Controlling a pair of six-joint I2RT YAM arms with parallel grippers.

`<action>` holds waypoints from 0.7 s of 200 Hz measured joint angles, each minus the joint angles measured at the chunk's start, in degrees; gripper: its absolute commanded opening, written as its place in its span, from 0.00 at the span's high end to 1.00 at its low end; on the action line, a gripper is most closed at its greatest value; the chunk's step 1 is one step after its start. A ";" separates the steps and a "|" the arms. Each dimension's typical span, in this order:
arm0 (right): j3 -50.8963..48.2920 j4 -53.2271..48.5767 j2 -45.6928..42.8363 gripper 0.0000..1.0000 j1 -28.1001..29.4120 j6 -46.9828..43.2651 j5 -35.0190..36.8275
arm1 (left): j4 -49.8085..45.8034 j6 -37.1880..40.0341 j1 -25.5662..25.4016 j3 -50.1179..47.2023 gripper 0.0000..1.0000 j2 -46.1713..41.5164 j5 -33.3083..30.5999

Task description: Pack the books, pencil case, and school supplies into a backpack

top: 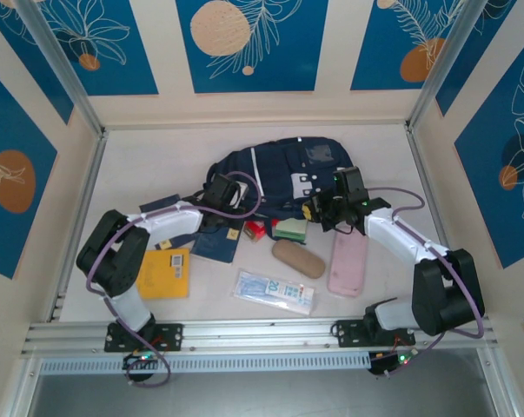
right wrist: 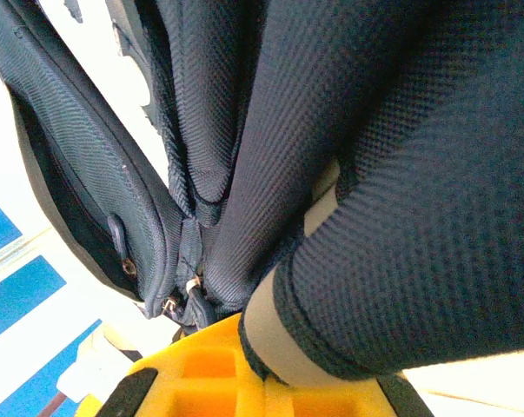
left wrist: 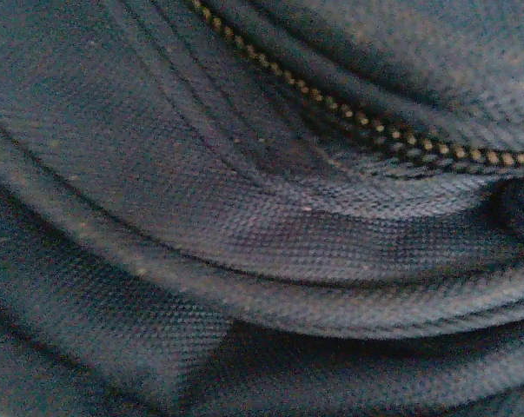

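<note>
Backpack (top: pixel 283 178) fabric sits pinched in right gripper (top: pixel 318 211), left gripper (top: pixel 222 193) closed against it, books (top: pixel 215 245) lying outside

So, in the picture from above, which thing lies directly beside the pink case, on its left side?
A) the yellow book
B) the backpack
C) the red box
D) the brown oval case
D: in the top view the brown oval case lies just to the left of the pink case, with nothing else between them.
</note>
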 measured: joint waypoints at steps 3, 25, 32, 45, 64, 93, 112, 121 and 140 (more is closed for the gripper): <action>-0.07 -0.04 -0.11 1.00 -0.22 -0.20 0.00 | 0.00 0.02 0.00 -0.11 1.00 -0.11 -0.22; -0.17 -0.92 -1.53 1.00 -1.60 -1.90 0.09 | 0.04 -0.22 0.42 -1.16 1.00 -1.55 -1.40; -0.17 -1.22 -2.08 1.00 -2.16 -2.54 0.09 | 0.04 -0.26 0.74 -1.51 1.00 -2.08 -1.57; -0.17 -1.92 -2.86 1.00 -3.10 -3.61 0.07 | 0.04 -0.42 1.57 -1.88 1.00 -3.02 -1.68; -0.20 -2.51 -3.15 1.00 -4.57 -5.14 0.04 | 0.02 -0.44 2.89 -1.90 1.00 -4.00 -1.66; -0.20 -4.28 -3.15 1.00 -7.26 -7.96 0.31 | -0.02 -0.39 4.11 -1.88 1.00 -4.37 -1.20; -0.20 -5.11 -3.13 1.00 -9.03 -9.99 0.28 | -0.04 -0.37 4.70 -1.64 1.00 -4.50 0.61; -0.17 -5.07 -3.06 0.97 -10.01 -11.13 0.20 | -0.07 -0.39 5.09 -1.36 1.00 -4.50 1.55; 0.24 -5.11 -1.92 0.68 -12.15 -13.60 -0.59 | -0.39 -0.44 5.84 -0.55 1.00 -4.50 4.28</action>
